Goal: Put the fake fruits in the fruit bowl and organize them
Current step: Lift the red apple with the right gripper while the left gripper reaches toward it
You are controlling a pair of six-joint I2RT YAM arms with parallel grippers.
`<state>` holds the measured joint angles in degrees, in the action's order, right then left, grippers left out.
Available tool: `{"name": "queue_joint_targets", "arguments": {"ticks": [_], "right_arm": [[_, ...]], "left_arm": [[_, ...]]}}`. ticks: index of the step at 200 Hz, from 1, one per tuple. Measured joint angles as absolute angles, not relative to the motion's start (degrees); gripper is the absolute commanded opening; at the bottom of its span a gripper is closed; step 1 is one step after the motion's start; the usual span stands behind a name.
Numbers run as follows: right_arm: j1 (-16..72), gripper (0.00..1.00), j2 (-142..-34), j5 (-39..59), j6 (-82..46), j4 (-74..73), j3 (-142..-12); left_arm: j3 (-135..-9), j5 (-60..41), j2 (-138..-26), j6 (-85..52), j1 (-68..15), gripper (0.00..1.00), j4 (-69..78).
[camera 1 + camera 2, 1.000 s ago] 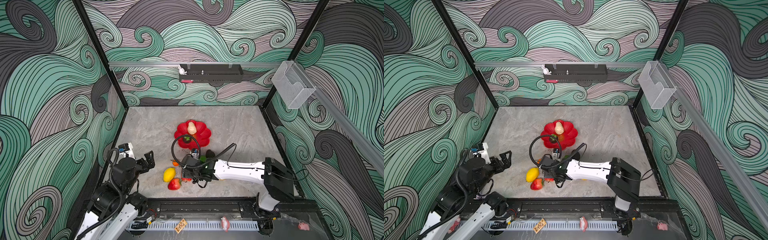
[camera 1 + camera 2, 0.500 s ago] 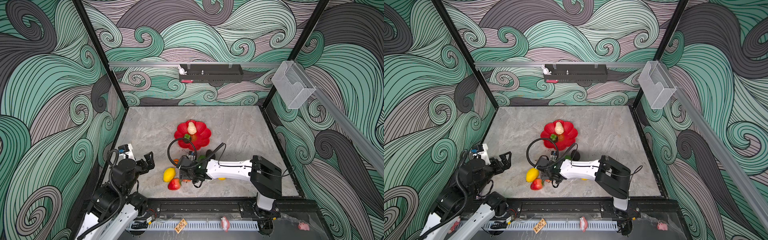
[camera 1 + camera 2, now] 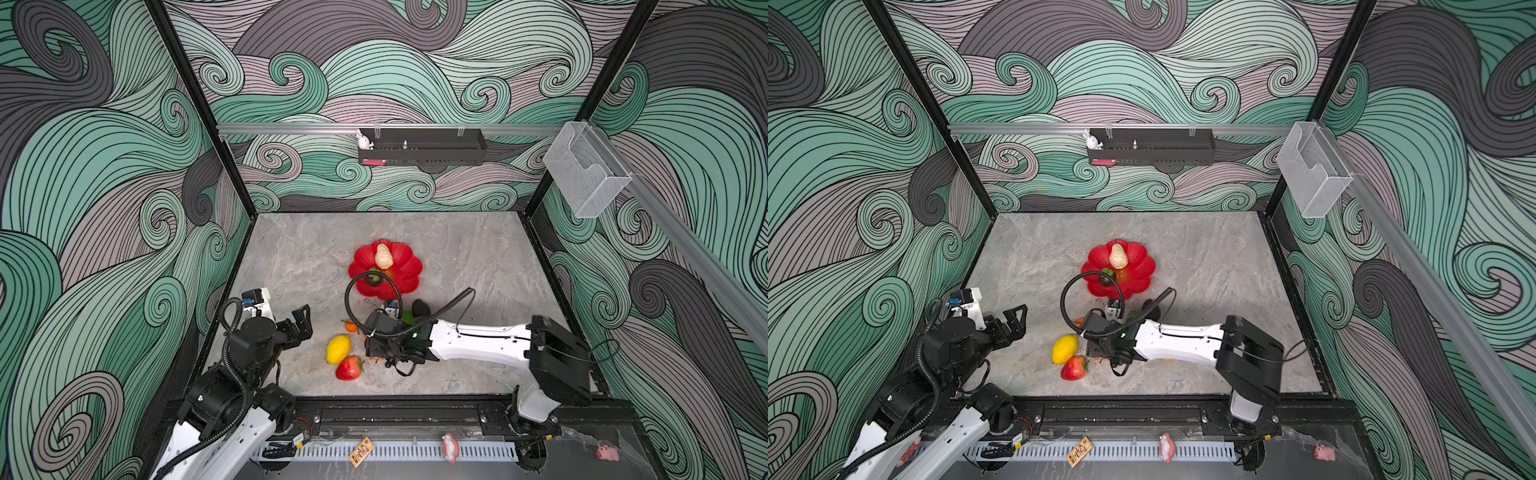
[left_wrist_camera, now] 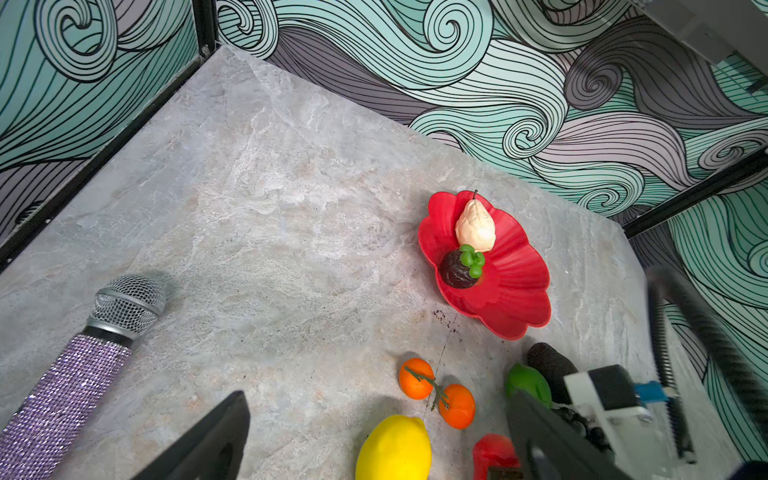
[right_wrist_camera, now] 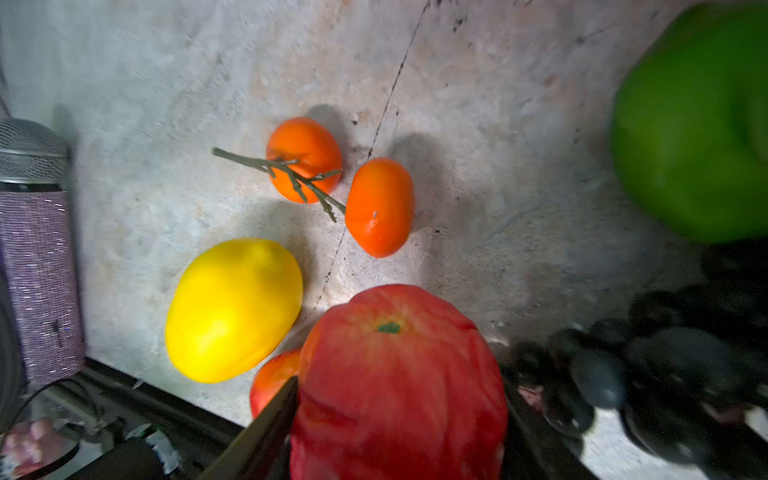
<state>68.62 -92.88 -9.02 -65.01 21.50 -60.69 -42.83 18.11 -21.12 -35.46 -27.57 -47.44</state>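
Red ribbed plastic apple [image 5: 395, 332] sits on the grey stone-look tabletop [image 5: 478, 124] near the front edge, squarely between the two dark fingers of the right gripper [image 5: 399, 399]. The jaws stand close against its flanks, but you cannot tell from the wrist view whether they are clamped or only touching. At the left, well apart, the left gripper [image 3: 305, 323] hangs with its jaws wide and empty. Judged handling: a hollow moulded fruit, light and stiff with a glossy skin, so likely slippery and prone to squirt out if pinched above or below its widest girth. Take it across the middle, pads on opposite ribs, with modest force. Neighbours crowd it: a yellow plastic lemon [image 5: 235, 309] and a second reddish fruit [image 5: 272, 380] just beside one finger, a black grape bunch [image 5: 648, 365] just beside the other, so expect nudging on the lift. The glossy red scalloped fruit bowl [image 4: 515, 282] lies farther back, holding a cream pear [image 4: 476, 224] and a dark mangosteen [image 4: 455, 272]. Its walls look shallow; set the apple low on a bare petal, since a round fruit may roll out.
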Motion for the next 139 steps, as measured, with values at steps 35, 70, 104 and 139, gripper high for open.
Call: {"name": "queue_joint_targets", "arguments": {"ticks": [35,70,104,139], "right_arm": [[64.6,0.65,-79.5,-8.9,-66.8,16.9,-54.3],[59.5,0.65,-70.0,-8.1,-70.2,13.2,-49.3],[55.9,0.64,-63.3,-6.4,-73.8,10.4,-45.6],[52.9,0.64,-58.7,-5.0,-76.9,8.1,-42.5]], "left_arm": [[-40.3,11.2,-23.7,-34.0,-27.6,0.98,-41.7],[-37.3,1.8,-28.3,-34.0,-27.7,0.97,-31.7],[-30.5,-4.8,-33.1,-33.5,-30.9,0.97,-17.9],[-24.9,-5.4,-35.2,-30.3,-38.6,0.96,-7.1]]}}
